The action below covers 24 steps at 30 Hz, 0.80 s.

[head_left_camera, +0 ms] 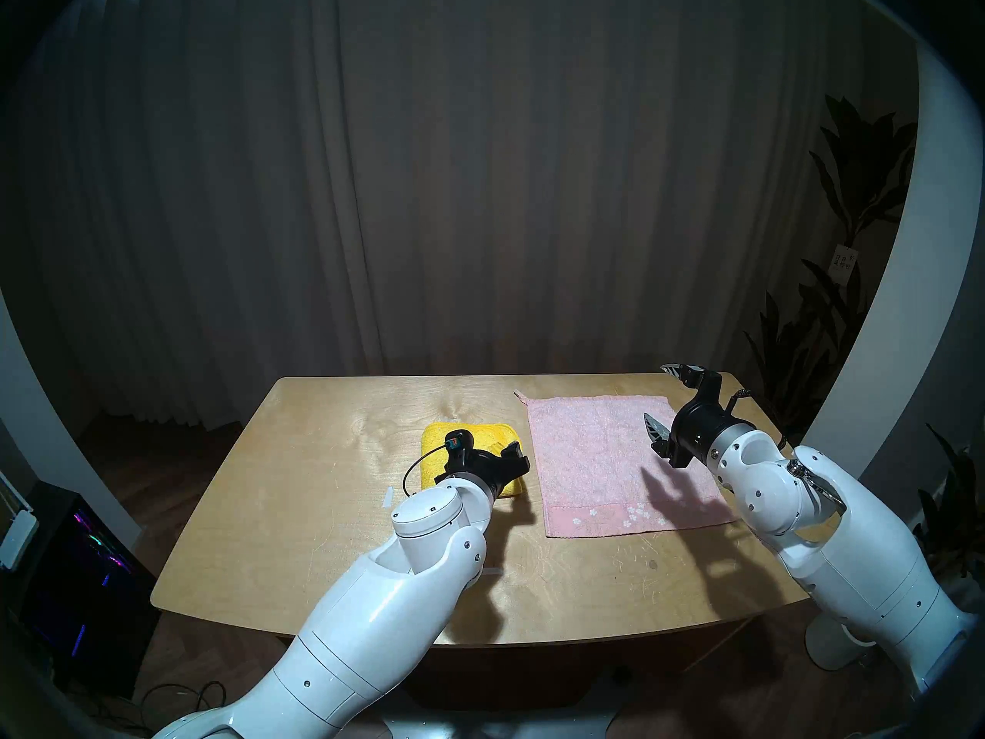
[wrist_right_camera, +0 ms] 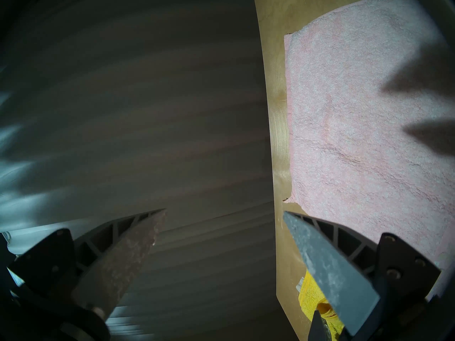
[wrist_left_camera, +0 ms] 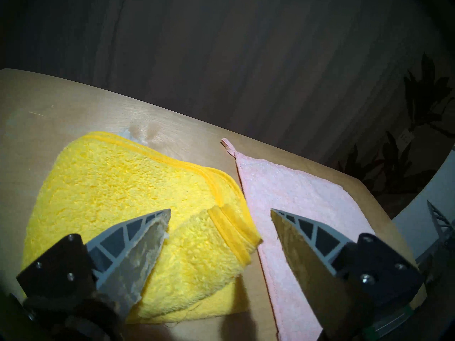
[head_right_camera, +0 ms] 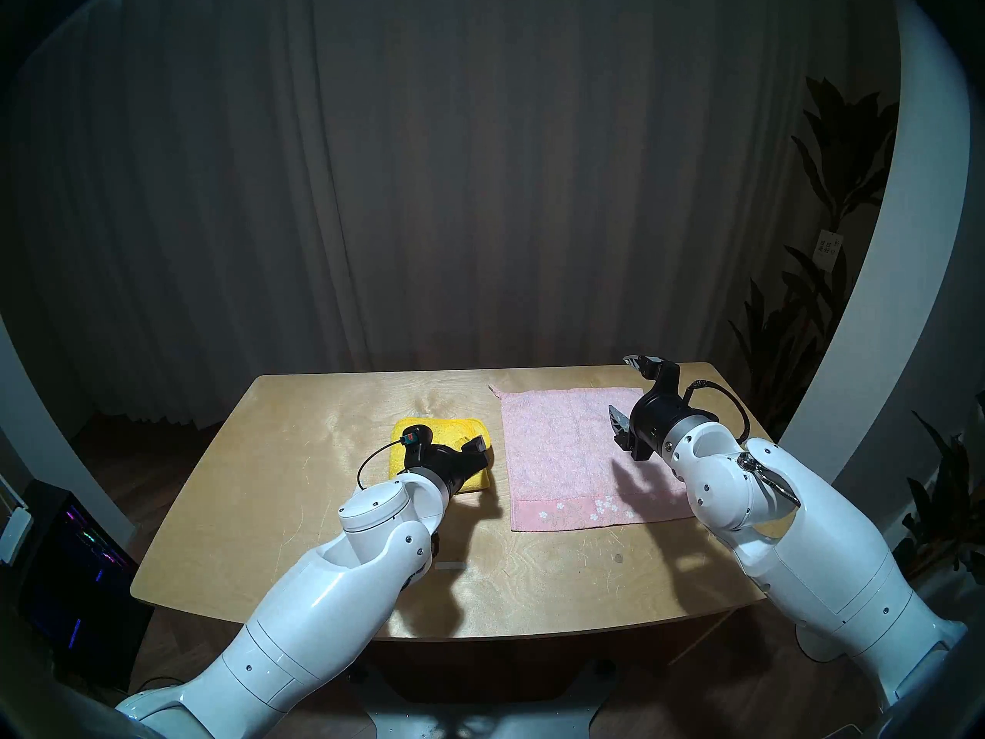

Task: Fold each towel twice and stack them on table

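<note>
The pink towel [head_left_camera: 613, 455] lies flat toward the tabletop's [head_left_camera: 320, 508] far right corner, under the right gripper [head_left_camera: 661, 407], jaws apart and empty. The left gripper [wrist_left_camera: 219, 234], also apart, hovers over the folded yellow towel [wrist_left_camera: 118, 192] beside it.

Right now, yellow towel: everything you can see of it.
The yellow towel is bright terry with a stitched yellow hem, folded into a small, thick square. It lies flat on the table, beside the spread pink towel's left edge. One hemmed corner flap sits loose on top. The left gripper hangs open just above it, holding nothing.
</note>
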Available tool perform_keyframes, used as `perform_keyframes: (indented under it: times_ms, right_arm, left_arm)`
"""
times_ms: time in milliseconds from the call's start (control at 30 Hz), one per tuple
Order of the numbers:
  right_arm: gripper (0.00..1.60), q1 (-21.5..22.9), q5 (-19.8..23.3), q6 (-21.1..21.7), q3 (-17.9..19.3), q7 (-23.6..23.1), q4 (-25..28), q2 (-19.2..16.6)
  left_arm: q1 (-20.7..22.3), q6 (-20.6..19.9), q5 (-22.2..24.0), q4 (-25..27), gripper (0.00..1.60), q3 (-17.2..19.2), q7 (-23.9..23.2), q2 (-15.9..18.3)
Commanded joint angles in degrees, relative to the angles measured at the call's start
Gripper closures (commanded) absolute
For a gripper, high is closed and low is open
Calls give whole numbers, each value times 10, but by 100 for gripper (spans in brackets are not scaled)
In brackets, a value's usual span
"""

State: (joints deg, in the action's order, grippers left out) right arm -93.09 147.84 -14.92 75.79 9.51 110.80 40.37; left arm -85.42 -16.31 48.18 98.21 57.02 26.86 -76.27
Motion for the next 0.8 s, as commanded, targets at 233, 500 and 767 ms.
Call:
perform_keyframes:
  times_ms: [233, 500, 767]
  right_arm:
    - [0, -7, -4, 0, 20, -8, 4, -14]
    - [0, -4, -3, -5, 20, 8, 3, -21]
    - [0, -35, -1, 0, 29, 21, 13, -45]
  left_arm:
    - [2, -41, 74, 17, 46, 10, -98, 23]
    - [-6, -45, 97, 21, 33, 24, -103, 23]
    - [-44, 16, 130, 89, 0, 91, -108, 27]
